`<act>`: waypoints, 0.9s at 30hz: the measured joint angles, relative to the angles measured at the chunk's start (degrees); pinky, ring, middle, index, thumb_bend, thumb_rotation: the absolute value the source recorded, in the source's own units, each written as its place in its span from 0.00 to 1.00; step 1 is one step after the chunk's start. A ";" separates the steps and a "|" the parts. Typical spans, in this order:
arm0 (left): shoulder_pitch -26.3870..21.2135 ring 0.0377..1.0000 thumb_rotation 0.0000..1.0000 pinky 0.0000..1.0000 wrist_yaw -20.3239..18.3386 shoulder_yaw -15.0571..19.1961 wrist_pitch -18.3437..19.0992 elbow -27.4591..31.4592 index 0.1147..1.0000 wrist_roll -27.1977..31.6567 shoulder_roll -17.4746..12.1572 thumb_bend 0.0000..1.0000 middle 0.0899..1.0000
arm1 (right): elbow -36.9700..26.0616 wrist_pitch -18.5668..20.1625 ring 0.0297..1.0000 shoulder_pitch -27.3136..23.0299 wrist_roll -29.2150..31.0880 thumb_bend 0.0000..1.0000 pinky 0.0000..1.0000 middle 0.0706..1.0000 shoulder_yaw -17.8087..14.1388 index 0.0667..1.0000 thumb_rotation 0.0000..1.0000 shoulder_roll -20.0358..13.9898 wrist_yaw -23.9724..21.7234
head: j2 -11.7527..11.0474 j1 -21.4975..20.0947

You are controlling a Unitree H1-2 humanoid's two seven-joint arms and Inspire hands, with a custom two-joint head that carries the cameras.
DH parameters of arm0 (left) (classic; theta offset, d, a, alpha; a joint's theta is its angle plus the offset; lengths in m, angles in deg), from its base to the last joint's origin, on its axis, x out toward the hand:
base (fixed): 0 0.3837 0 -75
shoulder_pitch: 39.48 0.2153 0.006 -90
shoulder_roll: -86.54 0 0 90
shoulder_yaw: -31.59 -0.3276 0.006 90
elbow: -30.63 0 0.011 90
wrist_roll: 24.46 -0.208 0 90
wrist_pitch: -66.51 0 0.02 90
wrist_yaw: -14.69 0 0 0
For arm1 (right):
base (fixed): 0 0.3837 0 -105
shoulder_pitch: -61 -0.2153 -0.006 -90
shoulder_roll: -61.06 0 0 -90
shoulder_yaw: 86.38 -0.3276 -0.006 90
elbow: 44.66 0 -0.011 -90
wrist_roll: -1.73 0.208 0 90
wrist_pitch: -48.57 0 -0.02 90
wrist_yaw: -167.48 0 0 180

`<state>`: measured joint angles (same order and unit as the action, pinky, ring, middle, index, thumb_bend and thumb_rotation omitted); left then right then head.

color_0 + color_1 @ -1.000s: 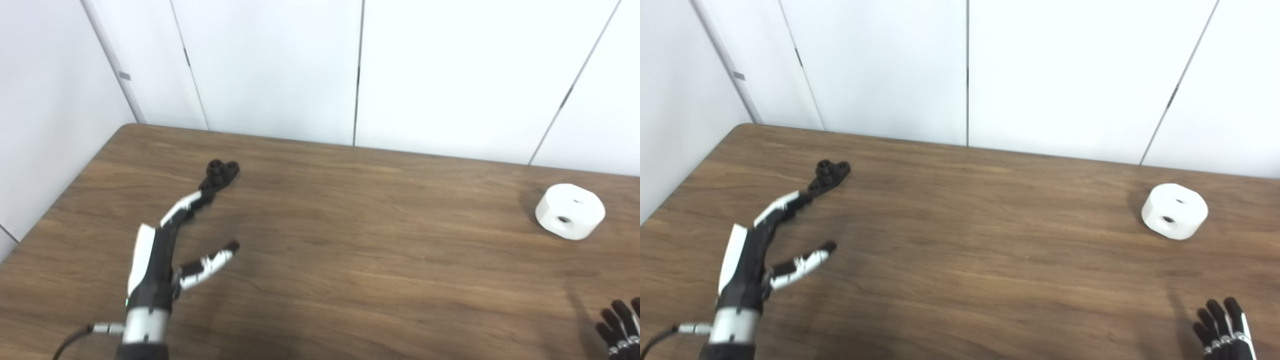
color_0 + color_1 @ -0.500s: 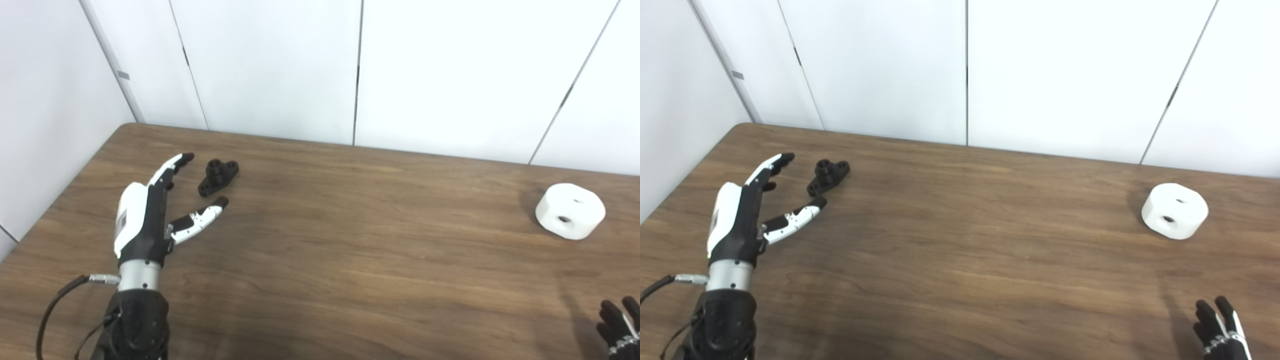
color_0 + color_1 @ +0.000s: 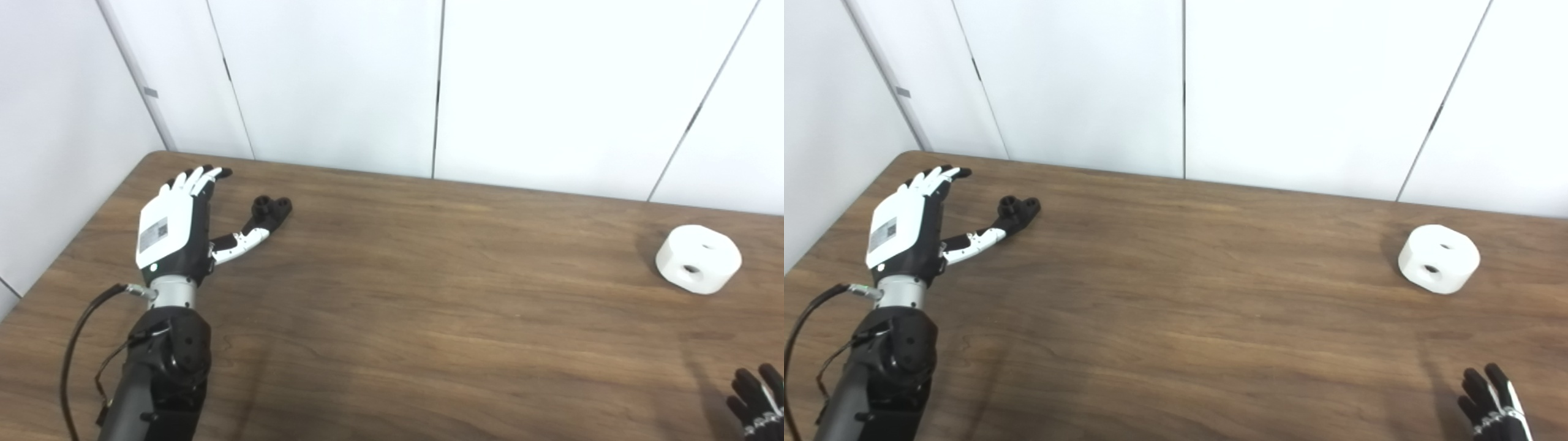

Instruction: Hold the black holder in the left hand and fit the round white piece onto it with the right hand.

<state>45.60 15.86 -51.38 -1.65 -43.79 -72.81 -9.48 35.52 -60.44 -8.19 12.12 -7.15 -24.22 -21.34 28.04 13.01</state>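
Note:
The small black holder lies on the wooden table at the far left. My left hand is open just left of it, back facing the camera, fingers stretched toward the far edge. Its thumb reaches right and its tip covers the holder's near end; whether it touches is unclear. The round white piece, with two holes in it, sits on the table at the far right. Only the dark fingertips of my right hand show at the bottom right corner, spread apart and holding nothing.
White wall panels stand right behind the table's far edge. The table's left edge runs close beside my left arm, with a cable looping off the wrist.
My left hand moved forward and left past the holder and turned its back toward the camera; its thumb now reaches the holder. The right hand barely shifted. Holder and white piece stayed put.

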 measured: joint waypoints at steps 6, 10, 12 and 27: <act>-2.61 0.97 0.48 1.00 -0.13 -1.18 1.67 -4.85 0.81 -1.55 -1.01 0.86 0.93 | -0.04 0.10 0.94 0.05 0.21 0.58 0.94 0.93 0.05 0.95 1.00 -0.02 0.04 | 0.18 -0.26; -4.66 0.98 0.50 1.00 -0.34 -2.32 2.36 -8.56 0.81 -1.73 -1.83 0.87 0.93 | -0.12 0.12 0.94 0.10 0.24 0.58 0.94 0.92 0.09 0.95 1.00 -0.01 0.11 | 0.26 -0.44; -5.61 0.98 0.49 1.00 -0.39 -2.83 3.10 -9.97 0.80 -1.87 -2.04 0.87 0.92 | -0.17 0.12 0.94 0.14 0.11 0.59 0.93 0.92 0.13 0.95 1.00 -0.01 0.24 | 0.44 -0.61; -8.58 0.95 0.49 1.00 0.29 -5.08 4.26 -19.06 0.77 -0.89 -2.47 0.84 0.91 | -1.10 1.06 0.94 0.83 -0.27 0.58 0.93 0.92 0.47 0.95 1.00 0.02 1.26 | 0.70 -1.14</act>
<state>37.03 16.16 -56.46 2.62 -62.85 -73.70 -11.94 34.42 -59.38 -7.36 11.85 -6.67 -24.19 -20.07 28.74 11.87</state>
